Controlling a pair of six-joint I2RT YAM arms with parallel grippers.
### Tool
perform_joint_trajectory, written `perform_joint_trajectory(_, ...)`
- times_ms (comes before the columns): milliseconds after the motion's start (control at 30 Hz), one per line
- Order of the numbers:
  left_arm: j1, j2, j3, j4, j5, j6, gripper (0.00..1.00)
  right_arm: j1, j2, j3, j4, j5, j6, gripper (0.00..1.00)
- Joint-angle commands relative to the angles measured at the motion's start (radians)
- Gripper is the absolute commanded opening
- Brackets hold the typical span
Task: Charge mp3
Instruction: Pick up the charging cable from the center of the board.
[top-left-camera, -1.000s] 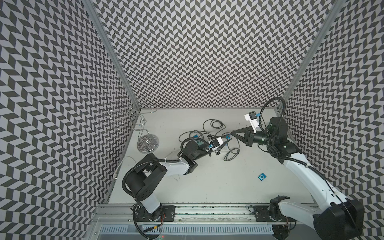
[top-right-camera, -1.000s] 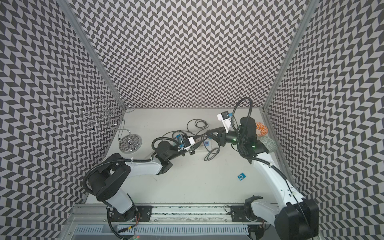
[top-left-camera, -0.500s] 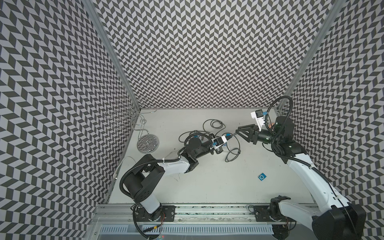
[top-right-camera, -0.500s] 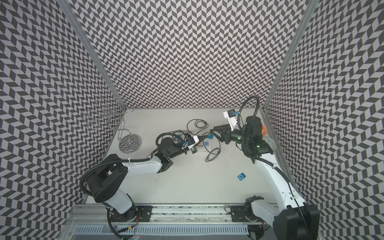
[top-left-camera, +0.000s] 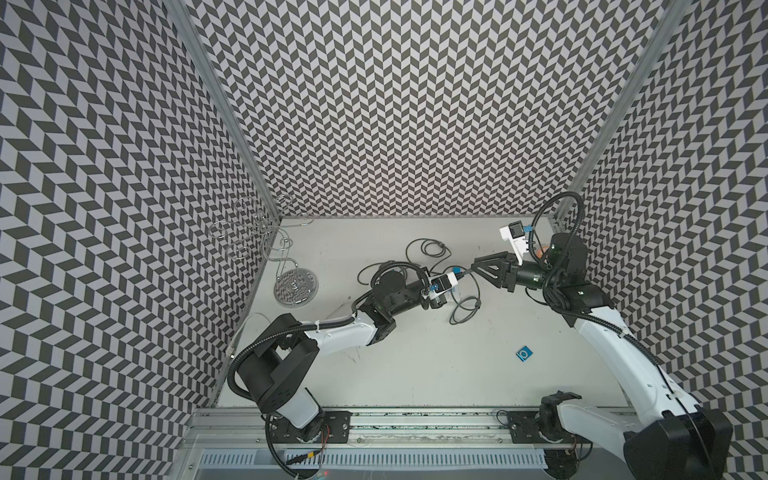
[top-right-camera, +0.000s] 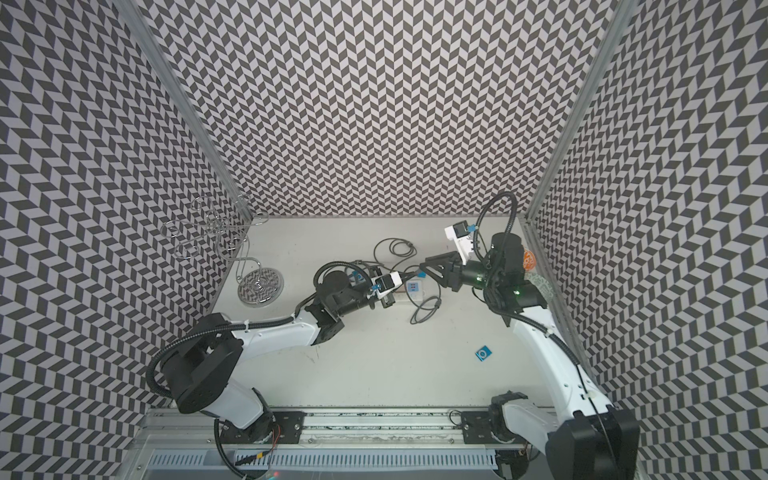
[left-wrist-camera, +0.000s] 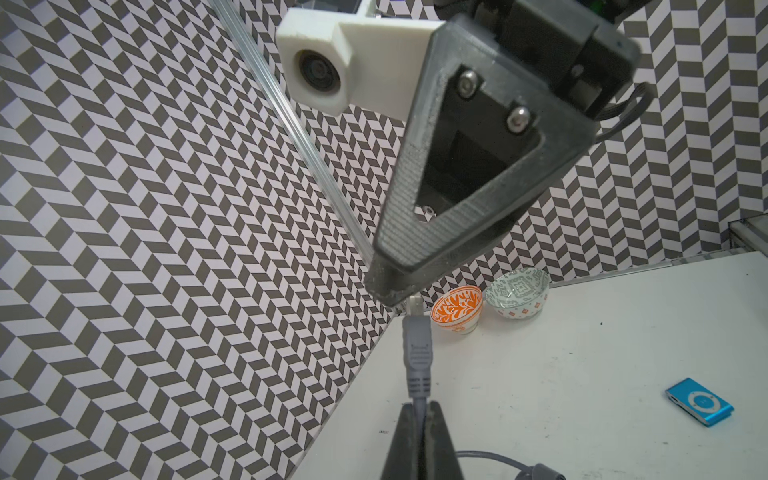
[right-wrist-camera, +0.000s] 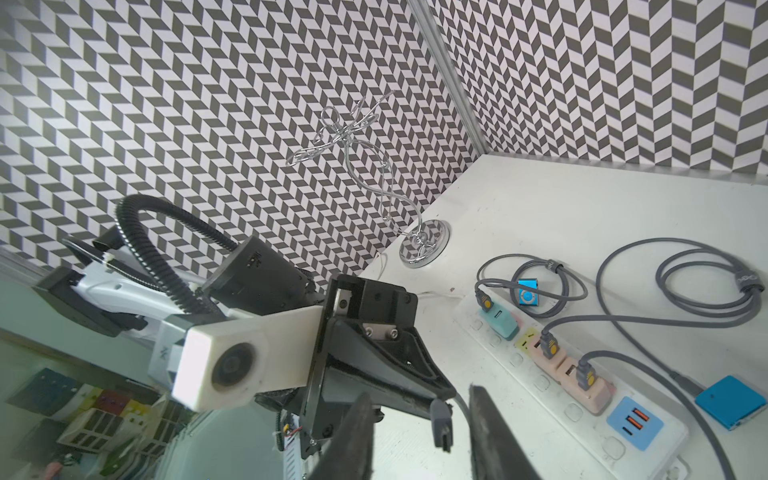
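Right gripper (right-wrist-camera: 419, 392) has opened around the USB plug (right-wrist-camera: 440, 419); left gripper (left-wrist-camera: 420, 406) now clamps the grey cable (left-wrist-camera: 486, 458) just behind it

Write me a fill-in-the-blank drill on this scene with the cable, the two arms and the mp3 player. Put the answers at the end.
1. The left pincer is ____ on the grey cable, just behind its plug.
2. The right pincer has its jaws ____ around the plug's tip.
3. A blue mp3 player lies on the table, held by ____ pincer.
4. The bowl beside the grey-green bowl has an ____ pattern.

Missing words: shut; open; neither; orange.
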Motion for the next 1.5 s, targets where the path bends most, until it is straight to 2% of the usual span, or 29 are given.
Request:
perform_joint_trajectory(0, -0.007, -0.027, 0.036, -0.025, 0.002, 0.02, 0.0, -0.003, 0.007, -0.012, 0.011, -0.058, -0.034, 0.33)
perform_joint_trajectory(133, -0.008, -0.034, 0.032, -0.023, 0.013, 0.02, 0.0, -0.002, 0.02, -0.012, -0.036, -0.039, -0.072, 0.37)
perform_joint_trajectory(333, -0.011, -0.048, 0.03, -0.029, 0.021, 0.026, 0.0, -0.002, 0.032, -0.027, -0.04, -0.051, -0.085, 0.38)
perform_joint_trajectory(533, -0.015, -0.048, 0.032, -0.042, 0.016, 0.033, 0.0, -0.001, 0.031, -0.044, 0.016, -0.104, -0.046, 0.2)
perform_joint_trajectory(733, -0.015, -0.049, 0.028, -0.051, 0.015, 0.037, 0.0, -0.002, 0.023, -0.046, 0.026, -0.107, -0.036, 0.13)
perform_joint_trajectory(767, -0.015, -0.049, 0.028, -0.052, 0.015, 0.037, 0.0, -0.002, 0.023, -0.045, 0.021, -0.101, -0.04, 0.14)
perform_joint_trajectory(833, -0.015, -0.051, 0.028, -0.056, 0.016, 0.04, 0.0, -0.002, 0.025, -0.045, 0.015, -0.09, -0.044, 0.27)
perform_joint_trajectory(933, -0.015, -0.051, 0.024, -0.059, 0.014, 0.041, 0.0, -0.002, 0.026, -0.04, 0.013, -0.086, -0.046, 0.28)
perform_joint_trajectory(1100, -0.016, -0.053, 0.025, -0.065, 0.011, 0.045, 0.0, -0.002, 0.032, -0.043, 0.015, -0.102, -0.048, 0.1)
perform_joint_trajectory(1233, -0.017, -0.047, 0.025, -0.058, 0.0, 0.032, 0.0, -0.002, 0.031, -0.043, 0.017, -0.103, -0.045, 0.01)
perform_joint_trajectory(1333, -0.017, -0.042, 0.013, -0.009, -0.024, 0.001, 0.23, -0.001, 0.031, -0.039, 0.022, -0.099, -0.034, 0.0)
perform_joint_trajectory(1400, -0.019, -0.041, -0.008, 0.049, -0.031, -0.026, 0.35, -0.002, 0.031, -0.037, 0.034, -0.104, -0.015, 0.0)
perform_joint_trajectory(1467, -0.02, -0.04, -0.032, 0.12, -0.033, -0.054, 0.4, -0.002, 0.032, -0.037, 0.056, -0.112, 0.016, 0.0)
